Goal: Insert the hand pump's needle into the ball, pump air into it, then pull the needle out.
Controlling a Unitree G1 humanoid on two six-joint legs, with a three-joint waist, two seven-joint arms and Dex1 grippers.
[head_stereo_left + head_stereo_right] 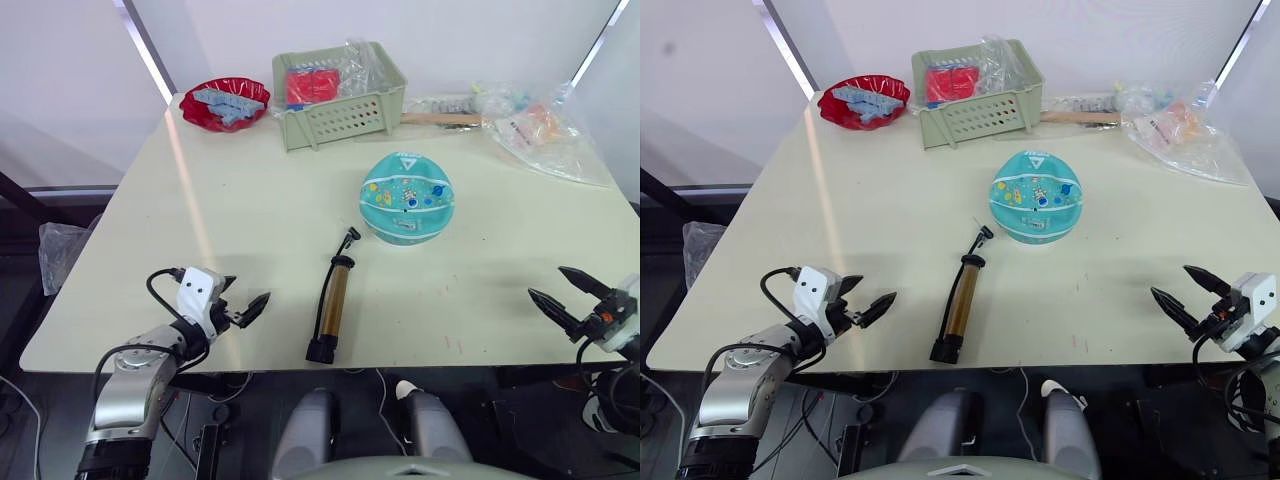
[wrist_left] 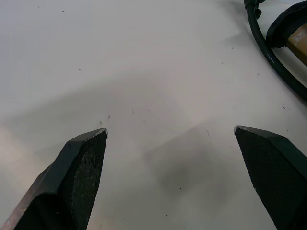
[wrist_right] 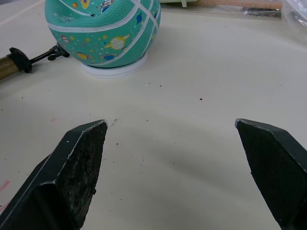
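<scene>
The needle is too small to make out at the hose end of the hand pump. The right wrist view cuts off the ball at its top, and the basket's wrapped contents are perhaps red packets

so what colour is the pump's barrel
Bronze-gold, with black end caps; the hand pump shows best in the left eye view.

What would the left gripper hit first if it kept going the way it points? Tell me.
Most likely the hand pump. The left gripper, fingers open, points across the bare table toward the pump's bronze barrel, with nothing lying between. The fingers seem to hover just above the tabletop, so depth is uncertain.
</scene>
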